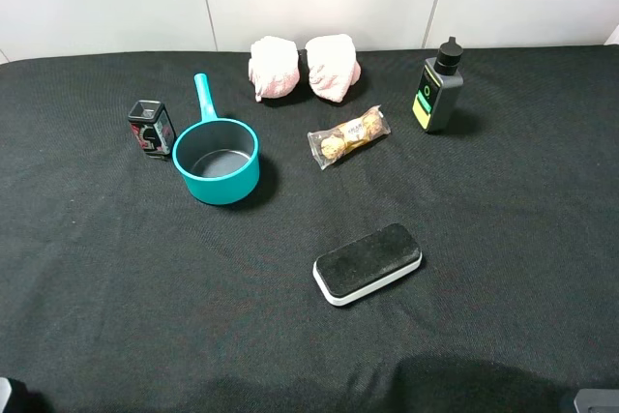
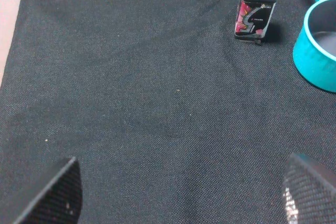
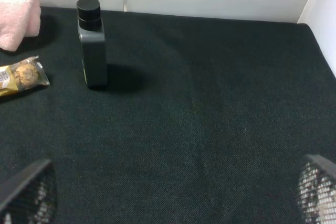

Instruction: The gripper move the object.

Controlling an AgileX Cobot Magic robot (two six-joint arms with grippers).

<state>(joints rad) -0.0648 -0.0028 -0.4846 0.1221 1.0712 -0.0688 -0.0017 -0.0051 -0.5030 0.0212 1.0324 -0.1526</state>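
The object, a small black upright box (image 1: 151, 129) with red-pink side markings and a grey square top, stands at the left of the black table, just left of a teal pot (image 1: 217, 159). It also shows in the left wrist view (image 2: 255, 8), upright and far ahead of my left gripper (image 2: 184, 192). That gripper is open and empty, its two fingertips (image 2: 55, 192) wide apart high over the cloth. My right gripper (image 3: 168, 195) is open and empty too, over bare cloth. In the exterior high view only slivers of the arms show at the bottom corners.
A black bottle (image 1: 440, 87) with a green-yellow label stands at the back right, also seen in the right wrist view (image 3: 92, 43). A chocolate pack (image 1: 348, 135), two pink cloths (image 1: 304, 67) and a black-and-white eraser (image 1: 368, 263) lie mid-table. A white wall bounds the far edge.
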